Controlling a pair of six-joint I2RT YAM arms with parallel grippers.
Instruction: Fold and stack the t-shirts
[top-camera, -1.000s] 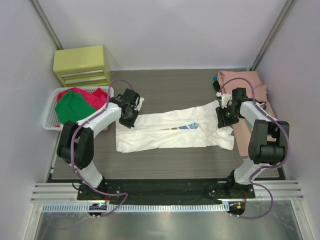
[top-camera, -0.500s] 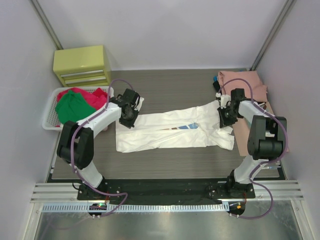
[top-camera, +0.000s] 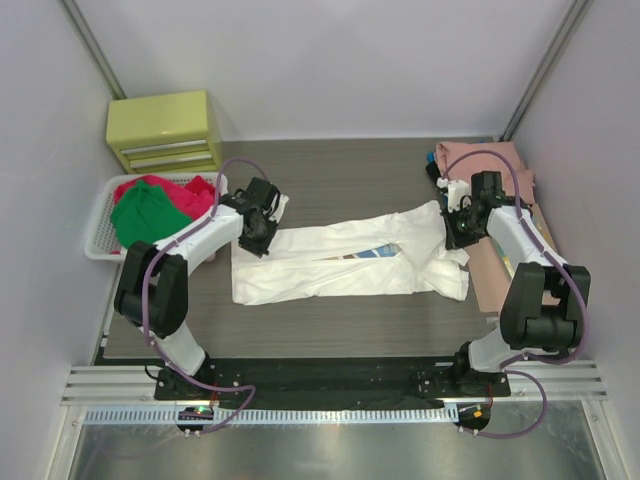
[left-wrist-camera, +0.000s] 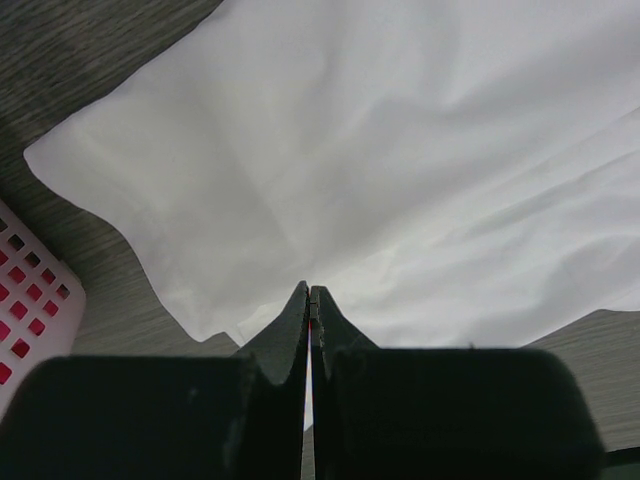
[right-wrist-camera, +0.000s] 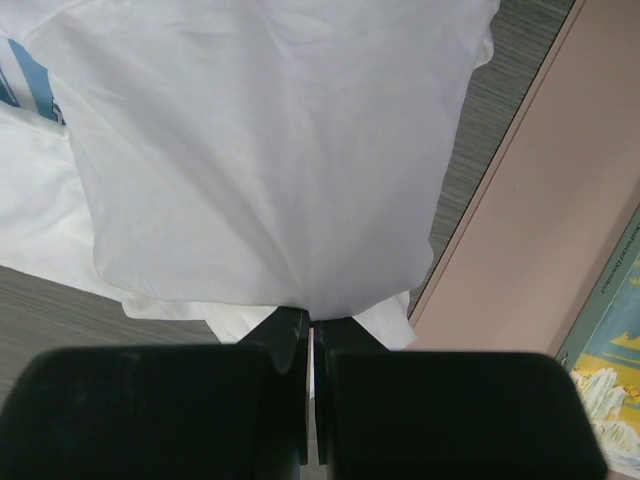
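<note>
A white t-shirt (top-camera: 340, 265) with a small blue and brown print lies stretched across the middle of the table. My left gripper (top-camera: 262, 225) is shut on its far left corner; in the left wrist view the shut jaws (left-wrist-camera: 309, 295) meet the edge of the white cloth (left-wrist-camera: 400, 170). My right gripper (top-camera: 455, 235) is shut on the shirt's right end. In the right wrist view the white cloth (right-wrist-camera: 270, 150) gathers to a pinch at the gripper (right-wrist-camera: 311, 322). A salmon-pink shirt (top-camera: 495, 170) lies at the far right. Red (top-camera: 190, 195) and green (top-camera: 145, 215) shirts fill the basket.
A white slotted basket (top-camera: 100, 230) stands at the left edge, also seen in the left wrist view as the basket (left-wrist-camera: 25, 290). A yellow-green drawer box (top-camera: 165, 130) sits at the back left. A thin book (right-wrist-camera: 610, 380) lies under the salmon-pink cloth (right-wrist-camera: 540, 230).
My right gripper has closed on the shirt's right end and risen a little, pulling the cloth with it. The left arm has not moved.
</note>
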